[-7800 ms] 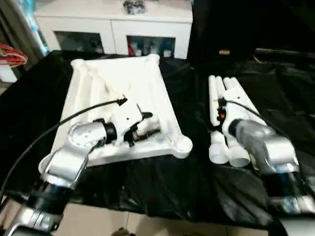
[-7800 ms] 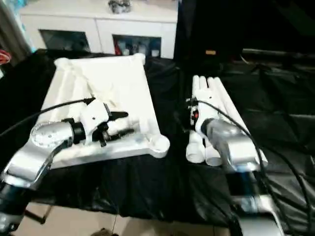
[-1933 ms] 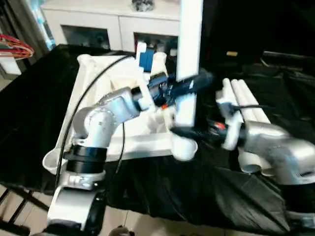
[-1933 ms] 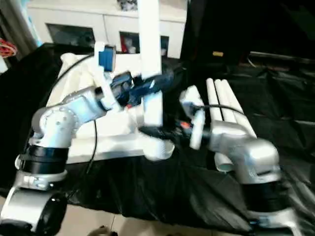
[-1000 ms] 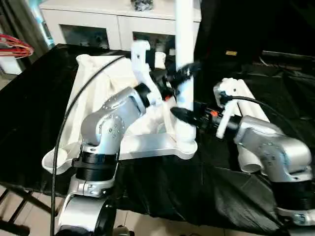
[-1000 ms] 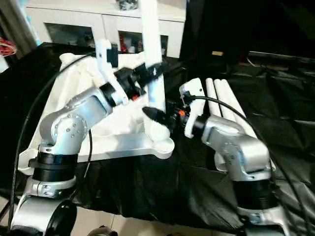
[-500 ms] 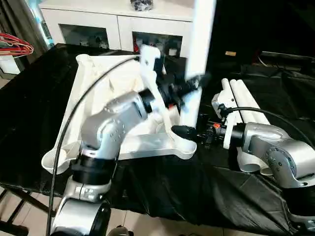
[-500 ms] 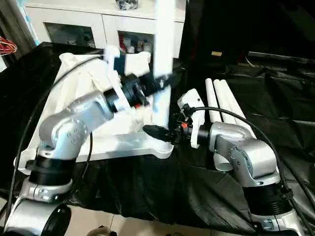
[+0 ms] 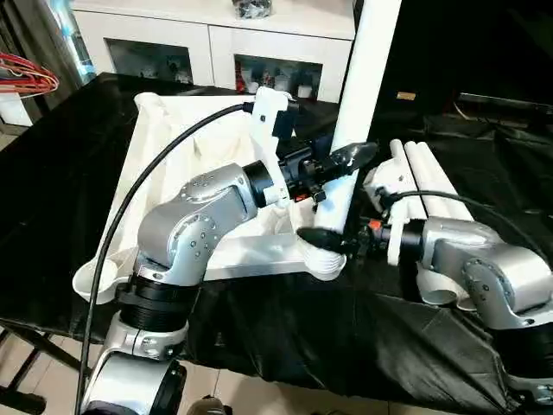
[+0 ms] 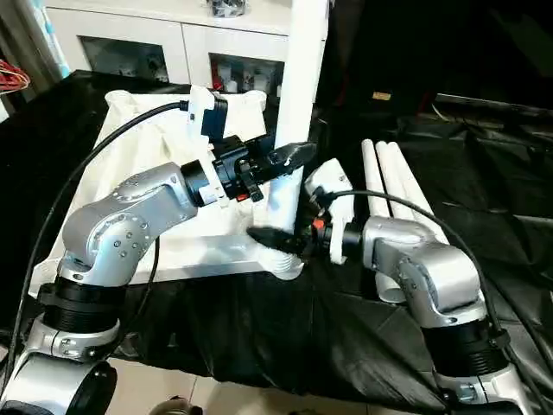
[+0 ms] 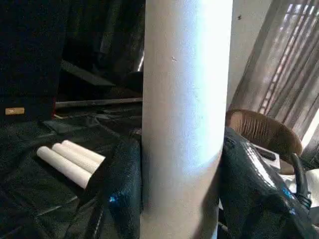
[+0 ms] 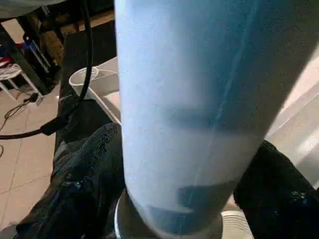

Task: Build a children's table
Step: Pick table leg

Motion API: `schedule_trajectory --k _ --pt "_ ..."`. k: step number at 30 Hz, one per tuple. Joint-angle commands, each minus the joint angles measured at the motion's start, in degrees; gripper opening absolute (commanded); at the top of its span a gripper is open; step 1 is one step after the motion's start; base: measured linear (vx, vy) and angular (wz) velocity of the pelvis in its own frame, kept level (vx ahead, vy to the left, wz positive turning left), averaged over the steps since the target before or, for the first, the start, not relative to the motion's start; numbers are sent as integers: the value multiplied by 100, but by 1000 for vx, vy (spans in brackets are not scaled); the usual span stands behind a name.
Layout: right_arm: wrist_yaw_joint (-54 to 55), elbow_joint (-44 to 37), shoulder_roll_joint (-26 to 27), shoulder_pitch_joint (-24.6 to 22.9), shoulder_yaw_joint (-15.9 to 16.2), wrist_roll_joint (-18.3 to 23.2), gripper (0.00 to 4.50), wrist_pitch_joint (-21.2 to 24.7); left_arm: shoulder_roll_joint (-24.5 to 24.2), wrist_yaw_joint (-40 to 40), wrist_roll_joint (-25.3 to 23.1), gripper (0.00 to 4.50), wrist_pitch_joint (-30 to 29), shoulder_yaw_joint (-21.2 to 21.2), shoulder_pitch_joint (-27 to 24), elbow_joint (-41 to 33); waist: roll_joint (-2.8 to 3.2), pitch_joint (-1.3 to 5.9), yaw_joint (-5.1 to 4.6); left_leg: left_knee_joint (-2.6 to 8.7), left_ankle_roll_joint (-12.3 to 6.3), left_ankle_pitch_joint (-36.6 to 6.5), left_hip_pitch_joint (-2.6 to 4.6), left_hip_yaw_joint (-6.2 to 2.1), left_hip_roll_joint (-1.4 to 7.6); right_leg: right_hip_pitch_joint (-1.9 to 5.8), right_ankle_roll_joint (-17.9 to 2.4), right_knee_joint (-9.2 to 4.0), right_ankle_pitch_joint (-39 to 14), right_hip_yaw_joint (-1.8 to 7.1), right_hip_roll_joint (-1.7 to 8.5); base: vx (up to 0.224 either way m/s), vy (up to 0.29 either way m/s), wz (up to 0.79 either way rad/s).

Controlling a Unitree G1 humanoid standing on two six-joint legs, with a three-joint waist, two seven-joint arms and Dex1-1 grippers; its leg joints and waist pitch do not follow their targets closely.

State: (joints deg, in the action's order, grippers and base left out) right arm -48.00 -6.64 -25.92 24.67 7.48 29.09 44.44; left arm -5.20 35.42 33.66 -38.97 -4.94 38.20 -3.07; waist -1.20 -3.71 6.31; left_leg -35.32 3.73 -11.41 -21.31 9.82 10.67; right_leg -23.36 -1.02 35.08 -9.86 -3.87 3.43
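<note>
On the black-draped counter (image 9: pixel 52 173) the upturned table top (image 9: pixel 186 143) lay, one table leg (image 9: pixel 359 112) standing tilted in its near corner socket (image 9: pixel 326 259). The left claw (image 9: pixel 344 162) gripped the leg mid-height; the right claw (image 9: pixel 321 240) sat lower, fingers spread around its base. The left wrist view added three spare legs (image 11: pixel 70 160) lying beyond.

worktop (image 9: pixel 52 173): carries everything, with the tabletop on the left half and the spare legs on the right
tabletop (image 9: pixel 186 147): lying underside up on the worktop, left of centre
leg (image 9: pixel 359 104): standing in the tabletop's near right corner socket (image 9: pixel 324 259), leaning a bit to the right as it goes up
left tool (image 9: pixel 341 164): reaches over the tabletop from the left, clamped round the leg partway up
right tool (image 10: pixel 276 235): comes in from the right, low down, one finger on each side of the leg just above the socket
spare legs (image 9: pixel 423 173): three lying side by side, right of the tabletop, behind the right arm
cabinet (image 9: pixel 216 35): behind the worktop, at the back
</note>
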Motion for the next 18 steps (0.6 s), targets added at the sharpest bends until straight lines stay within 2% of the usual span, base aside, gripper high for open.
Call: schedule_trajectory --k 1,2,8,9,12,18 --pt "-16 3 -23 -15 23 -5 302 47 6 47 36 185 -29 -42 50 -124 -89 431 -7 391 -159 -352 33 -50 227 349 -871 -390 -1280 295 452 0 0 0" --pt "-13 20 -8 -10 21 -6 299 45 7 60 46 185 -36 -48 56 -125 -74 431 -2 392 -153 -364 35 -53 227 347 -870 -391 -1298 295 453 0 0 0" --pt "31 93 48 27 -12 -2 250 36 -40 171 38 185 -43 -124 51 -132 -76 435 -2 391 -136 -361 35 -53 224 347 -859 -390 -1296 295 449 0 0 0" --pt "30 88 46 30 -13 3 241 35 -54 201 43 185 -56 -137 42 -135 -60 440 0 389 -138 -342 38 -56 228 348 -879 -381 -1229 294 448 0 0 0" --pt "20 106 39 40 -24 3 208 20 -52 245 66 185 -74 -144 50 -112 -71 438 -7 390 -136 -352 37 -54 227 355 -905 -378 -1203 295 449 0 0 0" --pt "-5 47 50 -5 -16 12 194 2 -73 237 -27 185 -21 -200 103 -16 -62 440 -5 388 -125 -369 40 -54 227 356 -905 -382 -1207 295 448 0 0 0"
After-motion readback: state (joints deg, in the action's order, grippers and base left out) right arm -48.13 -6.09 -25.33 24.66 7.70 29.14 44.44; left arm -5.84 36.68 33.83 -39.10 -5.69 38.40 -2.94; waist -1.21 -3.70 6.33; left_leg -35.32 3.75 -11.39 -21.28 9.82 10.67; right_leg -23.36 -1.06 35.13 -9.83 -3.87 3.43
